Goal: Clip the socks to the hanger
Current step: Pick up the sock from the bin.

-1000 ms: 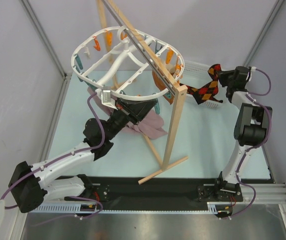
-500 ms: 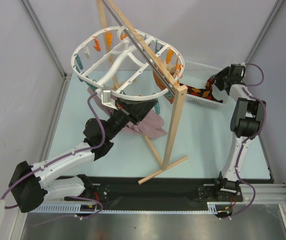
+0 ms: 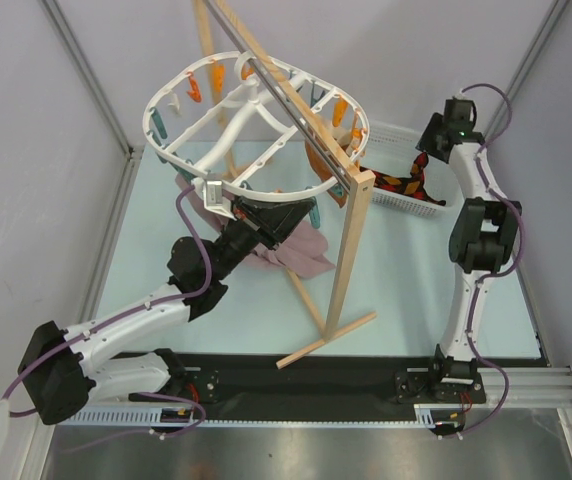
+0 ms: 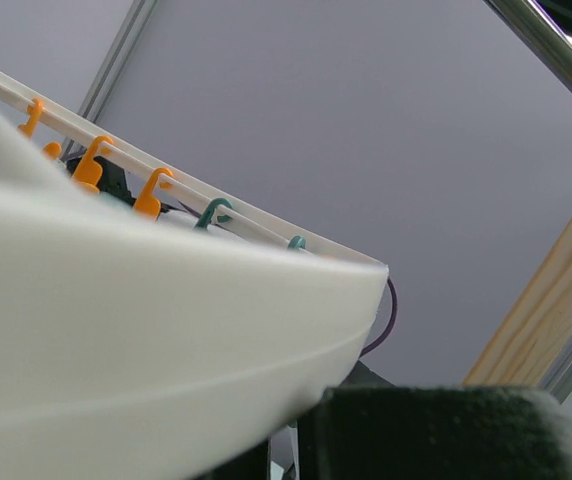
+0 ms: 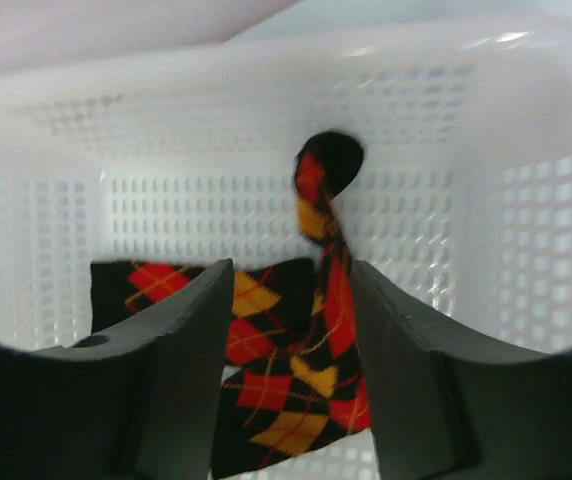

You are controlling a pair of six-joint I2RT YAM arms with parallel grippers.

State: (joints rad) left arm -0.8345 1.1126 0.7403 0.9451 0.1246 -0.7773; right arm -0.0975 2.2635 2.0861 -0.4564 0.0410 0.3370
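The diamond-check socks (image 3: 413, 178) lie bunched in a white mesh basket (image 3: 406, 203) at the back right. In the right wrist view the socks (image 5: 306, 350) rest on the basket floor, one end draped up its wall. My right gripper (image 3: 431, 152) hangs just over them, jaws apart, the cloth showing between its fingertips (image 5: 291, 278) and nothing pinched. The white oval hanger (image 3: 181, 85) with orange and teal clips hangs from the metal rod. My left gripper (image 3: 266, 212) is shut at its near rim; the hanger rim (image 4: 166, 330) fills the left wrist view right against the dark finger (image 4: 436, 430).
A wooden stand (image 3: 351, 250) with a metal rod crosses the middle of the table. A mauve-pink cloth (image 3: 301, 250) hangs below the hanger by my left gripper. An orange garment (image 3: 321, 160) hangs behind the stand's post. The grey walls stand close on both sides.
My right gripper held a sock up clear of the basket, swung back over the basket and opened; the sock now lies in it. The left arm has not moved.
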